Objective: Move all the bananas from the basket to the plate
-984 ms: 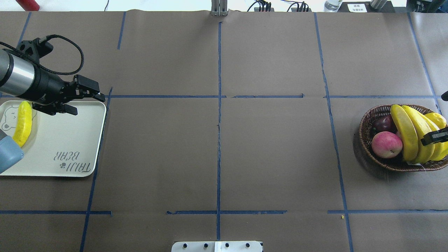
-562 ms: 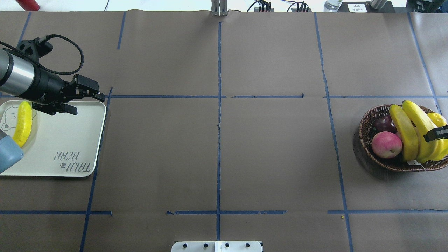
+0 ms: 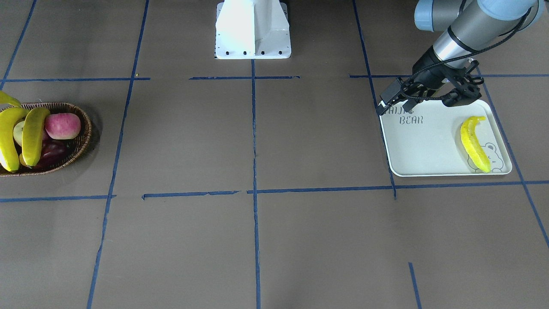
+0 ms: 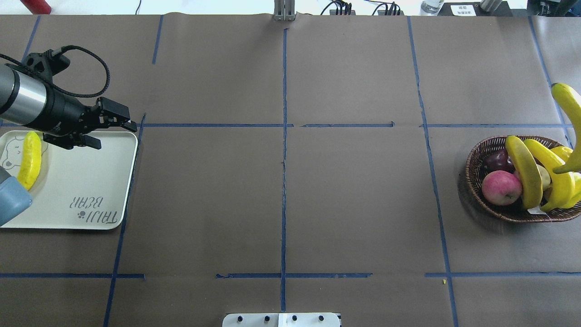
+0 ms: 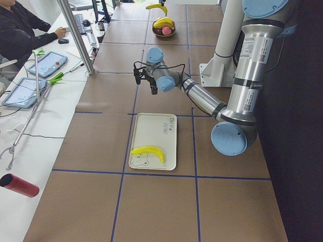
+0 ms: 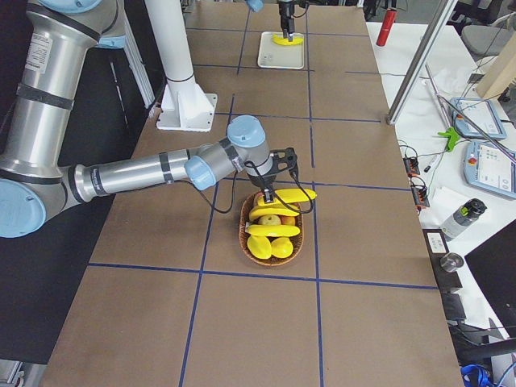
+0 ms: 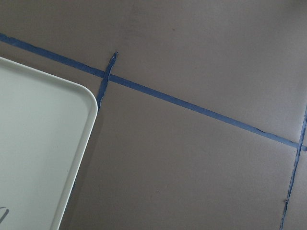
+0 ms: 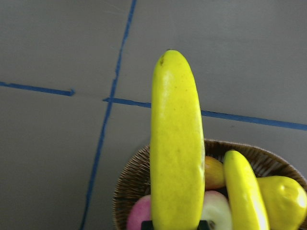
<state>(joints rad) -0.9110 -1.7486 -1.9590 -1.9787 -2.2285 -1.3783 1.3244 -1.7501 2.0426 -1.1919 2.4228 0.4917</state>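
My right gripper (image 6: 268,193) is shut on a banana (image 4: 567,118) and holds it in the air above the wicker basket (image 4: 474,175). The right wrist view shows this banana (image 8: 176,143) pointing away over the basket rim (image 8: 129,191). Two more bananas (image 4: 524,170) (image 4: 551,170) lie in the basket. The gripper itself is outside the overhead view. My left gripper (image 4: 111,135) is open and empty above the far right corner of the pale tray (image 4: 81,181). One banana (image 4: 29,159) lies on the tray by the bear drawing.
A pink-red apple (image 4: 500,187), a dark purple fruit (image 4: 497,159) and other yellow fruit share the basket. The white robot base (image 3: 253,30) stands mid-table at my side. An operator (image 5: 20,30) sits at a side desk beyond the table.
My right gripper has lifted its banana up out of the basket and toward the far side. The left arm and the tray banana have not moved.
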